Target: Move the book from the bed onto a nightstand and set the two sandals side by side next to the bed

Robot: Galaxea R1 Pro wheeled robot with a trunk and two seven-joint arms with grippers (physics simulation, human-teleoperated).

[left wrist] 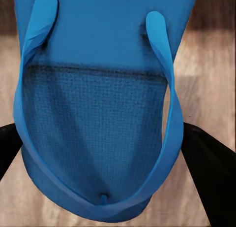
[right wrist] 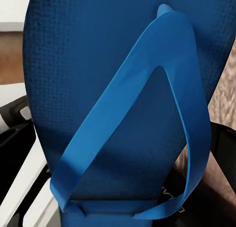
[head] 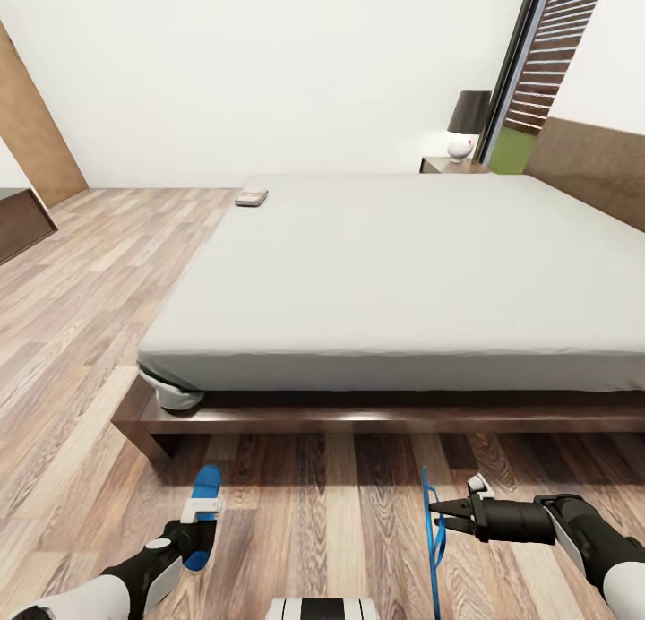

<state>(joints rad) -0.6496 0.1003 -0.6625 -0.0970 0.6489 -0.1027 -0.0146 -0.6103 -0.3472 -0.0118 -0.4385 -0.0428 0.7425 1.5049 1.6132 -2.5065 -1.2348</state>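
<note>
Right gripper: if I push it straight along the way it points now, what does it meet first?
The right gripper points across toward the robot's left, already gripping one sandal. Beyond that, the other sandal in the left gripper looks first in line, though depth is uncertain.

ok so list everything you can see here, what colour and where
bed: one, light grey mattress on dark brown frame, centre
book: one, light grey, far left corner of mattress
nightstand: one, dark brown, beyond the bed
lamp: one, dark shade, white base, on nightstand
sandals: two, blue, one in left end effector, one held on edge in right end effector
floor: brown wood planks
left end effector: shut on sandal
right end effector: shut on sandal
</note>
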